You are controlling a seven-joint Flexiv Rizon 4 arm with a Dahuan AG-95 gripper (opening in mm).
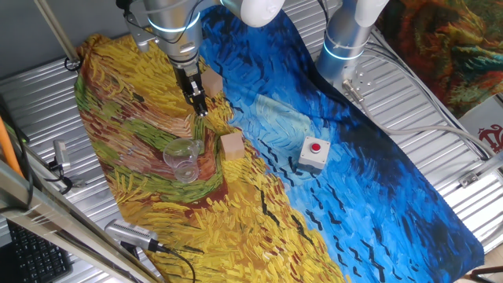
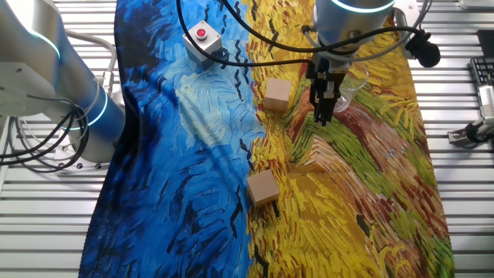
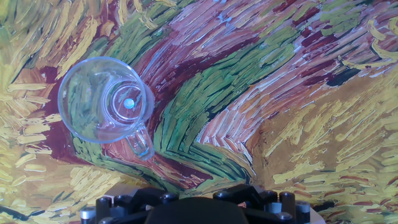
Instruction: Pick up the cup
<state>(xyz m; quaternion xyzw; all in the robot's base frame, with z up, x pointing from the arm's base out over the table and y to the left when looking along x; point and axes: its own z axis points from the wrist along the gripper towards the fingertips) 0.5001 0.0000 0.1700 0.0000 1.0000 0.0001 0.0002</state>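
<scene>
The cup (image 1: 182, 157) is small, clear and colourless with a little handle, and stands upright on the yellow and green part of the painted cloth. It also shows in the other fixed view (image 2: 351, 81) and at the upper left of the hand view (image 3: 106, 99). My gripper (image 1: 199, 106) hangs above the cloth, a short way beyond the cup and apart from it; it also shows in the other fixed view (image 2: 324, 114). Its black fingers stand wide apart with nothing between them. The fingertips show at the bottom edge of the hand view.
Two tan wooden cubes lie on the cloth: one (image 1: 232, 145) right beside the cup, one (image 1: 212, 81) just behind the gripper. A white box with a red button (image 1: 314, 152) sits on the blue part. Ribbed metal table edges and cables surround the cloth.
</scene>
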